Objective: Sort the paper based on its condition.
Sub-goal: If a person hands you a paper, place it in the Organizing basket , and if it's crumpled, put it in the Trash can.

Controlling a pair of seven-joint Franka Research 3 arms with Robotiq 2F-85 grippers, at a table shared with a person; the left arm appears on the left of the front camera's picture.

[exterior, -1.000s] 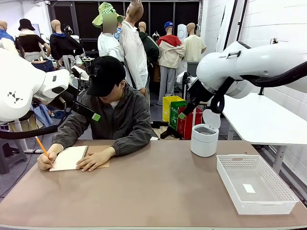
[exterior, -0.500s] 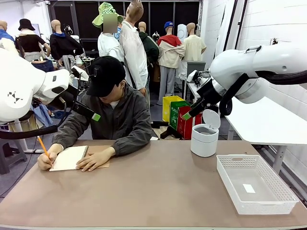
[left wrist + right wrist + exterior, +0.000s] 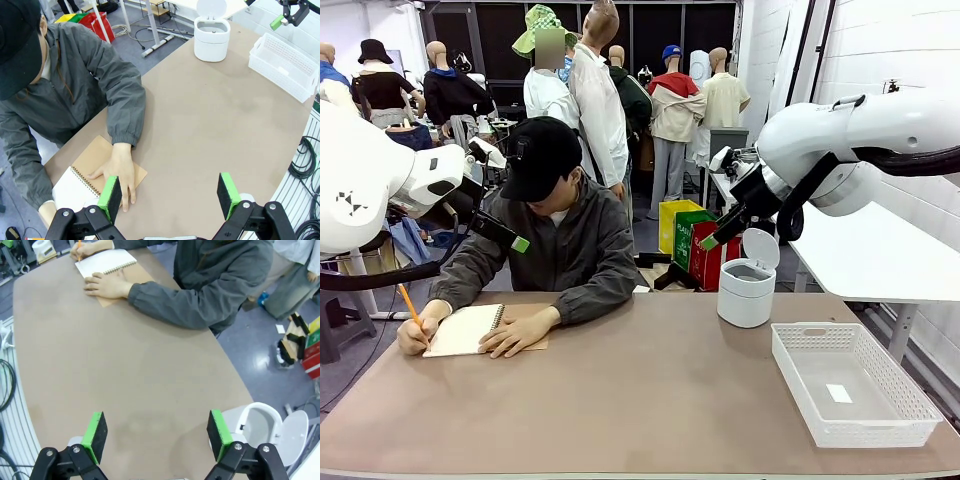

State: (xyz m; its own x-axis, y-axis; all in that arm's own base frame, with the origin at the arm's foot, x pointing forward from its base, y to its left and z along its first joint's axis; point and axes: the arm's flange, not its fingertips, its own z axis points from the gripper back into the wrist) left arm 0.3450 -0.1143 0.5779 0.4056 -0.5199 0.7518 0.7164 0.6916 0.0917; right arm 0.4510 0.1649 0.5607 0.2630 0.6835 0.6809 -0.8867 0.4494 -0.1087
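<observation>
The paper, as loose sheets, is out of view. A person at the far side writes with an orange pencil (image 3: 408, 305) in a spiral notebook (image 3: 465, 330) (image 3: 75, 187) (image 3: 106, 261), with the other hand (image 3: 515, 335) flat on its brown cover. My left gripper (image 3: 518, 242) hangs high at the left, in front of the person's shoulder. In its wrist view the left gripper (image 3: 168, 195) is open and holds nothing. High at the right, above the bin, is my right gripper (image 3: 710, 240). Its wrist view shows the right gripper (image 3: 157, 436) open and holding nothing, over bare table.
A small white bin (image 3: 747, 290) (image 3: 212, 35) (image 3: 260, 427) with its lid up stands at the far right of the brown table (image 3: 650, 390). A white slotted basket (image 3: 792, 385) (image 3: 287, 62) sits at the near right with a tiny white sticker (image 3: 839, 393) inside.
The right arm has swung a little to the right, carrying its gripper that way, then held still. The left arm and the person's hands have stayed in place.
</observation>
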